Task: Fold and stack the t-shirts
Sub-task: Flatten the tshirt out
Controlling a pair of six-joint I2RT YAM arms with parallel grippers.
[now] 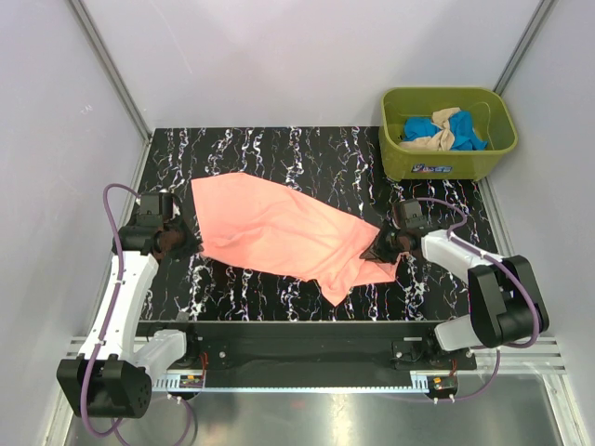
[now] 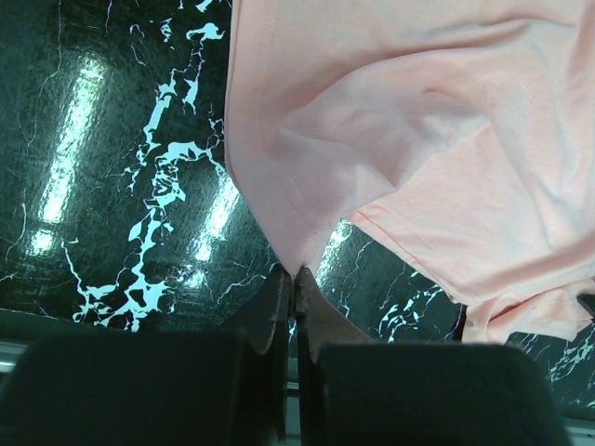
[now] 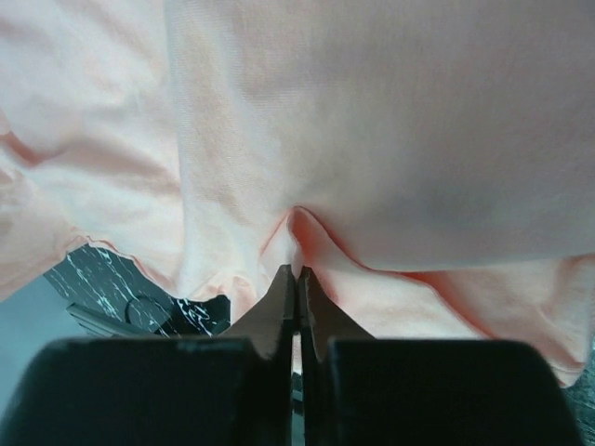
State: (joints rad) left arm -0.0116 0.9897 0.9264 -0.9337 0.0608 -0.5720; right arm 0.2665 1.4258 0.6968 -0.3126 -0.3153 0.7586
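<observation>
The left fingers [image 2: 293, 273] are pressed fully together, and a pointed corner of the salmon-pink t-shirt [image 2: 418, 139] is pinched between their tips. From that pinch the cloth is spread ahead of the fingers and to their right, where a hemmed sleeve edge is seen. To the left of these fingers the black, white-veined surface [image 2: 112, 186] is left uncovered.

The right fingers [image 3: 297, 271] are likewise closed with no gap, and a small pucker of the same shirt is gripped at their tips. Nearly everything ahead of them is filled by pink cloth; only a scrap of the surface is shown low to their left.

In the top view, the shirt is stretched as a long slanted band between the two sets of fingers. Its broad end is held at the left fingers and its narrower, bunched end at the right fingers, with a flap trailed toward the near edge.

Well beyond the right fingers, by the far right corner of the surface, an olive-green tub [image 1: 444, 165] is placed. A blue t-shirt [image 1: 468, 135] and a beige t-shirt [image 1: 444, 127] are crumpled together inside it.
</observation>
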